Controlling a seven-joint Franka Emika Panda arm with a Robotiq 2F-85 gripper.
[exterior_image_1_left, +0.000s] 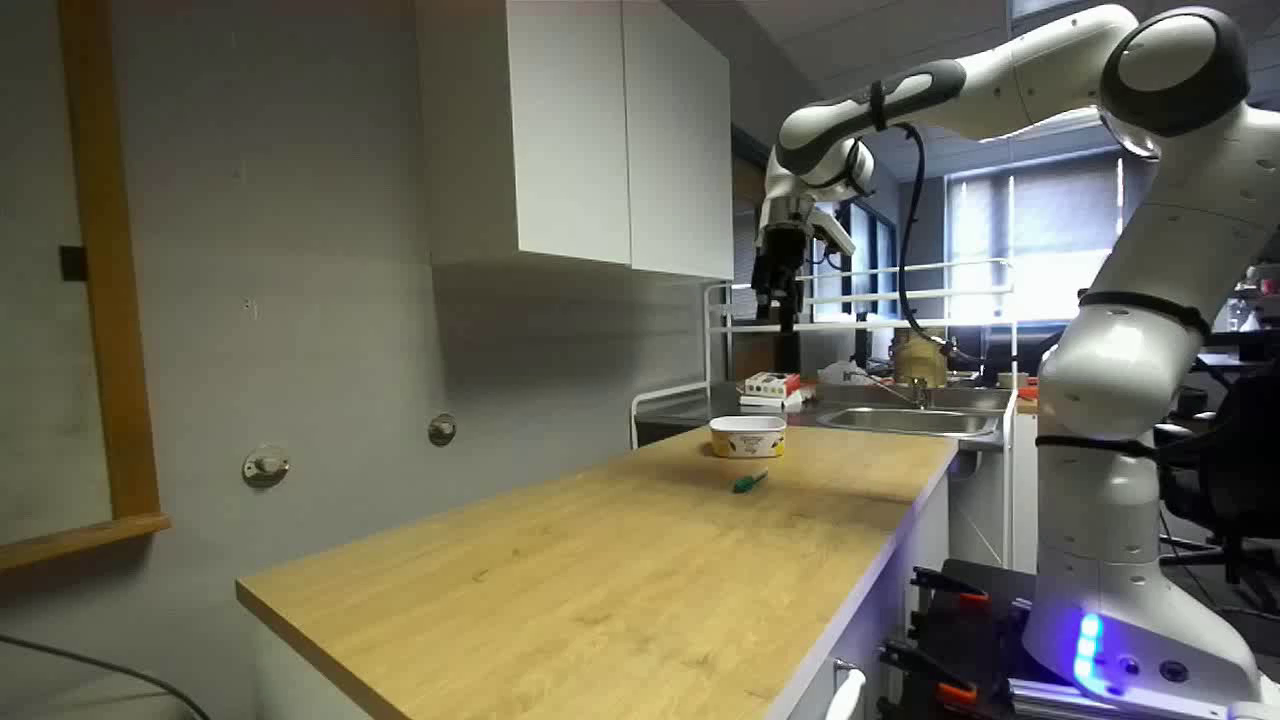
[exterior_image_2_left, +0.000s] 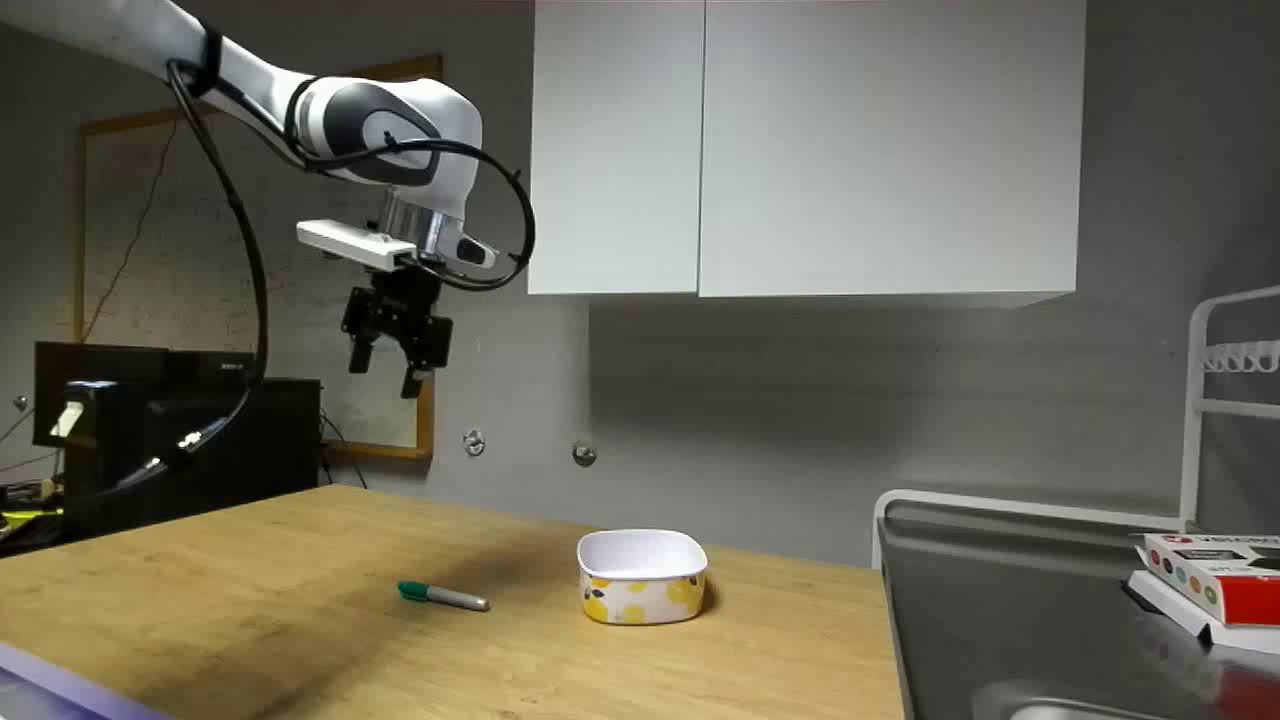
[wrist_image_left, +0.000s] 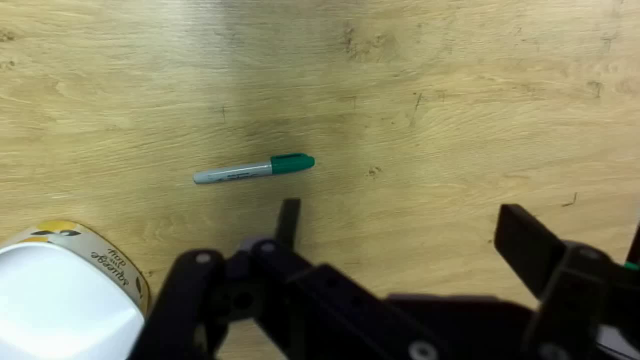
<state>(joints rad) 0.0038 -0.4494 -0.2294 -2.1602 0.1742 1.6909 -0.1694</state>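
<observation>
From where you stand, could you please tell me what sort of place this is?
It looks like a kitchenette, perhaps in an office or lab: there is a sink, a hanging cupboard and a whiteboard.

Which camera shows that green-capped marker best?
The wrist view: it looks down on the marker, showing it large and whole, with the clip on its green cap and print on its barrel. In both exterior views it appears much smaller on the wooden counter; the green cap shows, but no print is visible.
</observation>
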